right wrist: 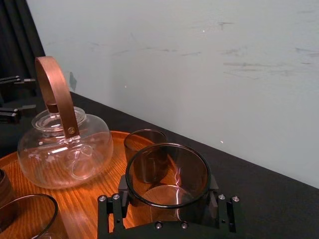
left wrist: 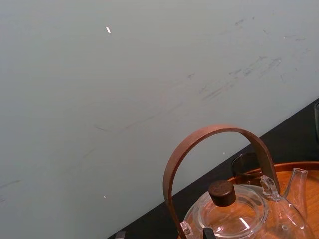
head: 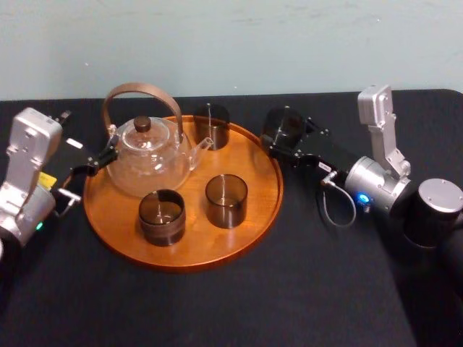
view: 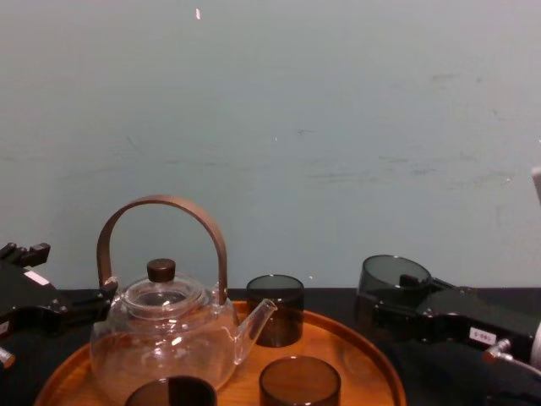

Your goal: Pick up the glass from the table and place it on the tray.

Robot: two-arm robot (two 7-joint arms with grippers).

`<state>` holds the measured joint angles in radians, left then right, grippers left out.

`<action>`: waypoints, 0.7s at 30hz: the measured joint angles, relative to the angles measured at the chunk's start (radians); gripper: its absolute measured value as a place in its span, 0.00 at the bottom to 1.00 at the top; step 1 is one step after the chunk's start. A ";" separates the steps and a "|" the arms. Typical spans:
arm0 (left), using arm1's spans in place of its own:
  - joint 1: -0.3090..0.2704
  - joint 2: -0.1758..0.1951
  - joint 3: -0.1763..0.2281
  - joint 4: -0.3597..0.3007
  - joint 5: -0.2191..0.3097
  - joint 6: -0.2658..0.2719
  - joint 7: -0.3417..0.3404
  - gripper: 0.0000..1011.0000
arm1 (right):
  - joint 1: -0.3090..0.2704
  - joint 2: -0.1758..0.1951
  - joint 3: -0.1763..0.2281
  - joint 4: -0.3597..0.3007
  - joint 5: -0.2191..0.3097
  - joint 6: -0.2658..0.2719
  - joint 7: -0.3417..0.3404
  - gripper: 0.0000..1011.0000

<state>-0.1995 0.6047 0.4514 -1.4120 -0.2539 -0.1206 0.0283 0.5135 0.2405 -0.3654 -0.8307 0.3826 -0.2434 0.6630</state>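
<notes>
My right gripper point(head: 283, 142) is shut on a smoked glass point(head: 283, 124), one finger on each side of it point(right wrist: 167, 175). The glass is held upright in the air just outside the right rim of the round wooden tray point(head: 249, 163), over the black table point(head: 311, 289). From the chest it shows to the right of the tray point(view: 390, 275). My left gripper point(head: 90, 173) is open at the tray's left edge, one finger close to the glass teapot point(head: 148, 157), holding nothing.
The tray carries the teapot with its brown arched handle point(view: 161, 338) and three more smoked glasses: one at the back point(head: 211, 126) and two in front point(head: 226, 200) point(head: 161, 215). A pale wall rises behind the table.
</notes>
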 joint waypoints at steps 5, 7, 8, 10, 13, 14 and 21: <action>0.000 0.000 0.000 0.000 0.000 0.000 0.000 1.00 | 0.020 -0.013 -0.008 0.040 0.000 -0.015 0.010 0.90; 0.000 0.000 0.000 0.000 0.000 0.000 0.000 1.00 | 0.029 -0.020 -0.011 0.060 0.000 -0.021 0.016 0.90; 0.000 0.000 0.000 0.000 0.000 0.000 0.000 1.00 | 0.033 -0.023 -0.012 0.067 -0.001 -0.023 0.018 0.90; 0.000 0.000 0.000 0.000 0.000 0.000 0.000 1.00 | 0.041 -0.029 -0.014 0.084 -0.001 -0.029 0.022 0.90; 0.000 0.000 0.000 0.000 0.000 0.000 0.000 1.00 | 0.056 -0.042 -0.018 0.116 -0.003 -0.039 0.029 0.90; 0.000 0.000 0.000 0.000 0.000 0.000 0.000 1.00 | 0.064 -0.049 -0.019 0.134 -0.004 -0.045 0.033 0.90; 0.000 0.000 0.000 0.000 0.000 0.000 0.000 1.00 | 0.092 -0.073 -0.022 0.196 -0.009 -0.071 0.050 0.90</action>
<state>-0.1995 0.6047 0.4514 -1.4120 -0.2539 -0.1205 0.0283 0.6059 0.1672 -0.3871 -0.6344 0.3734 -0.3147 0.7129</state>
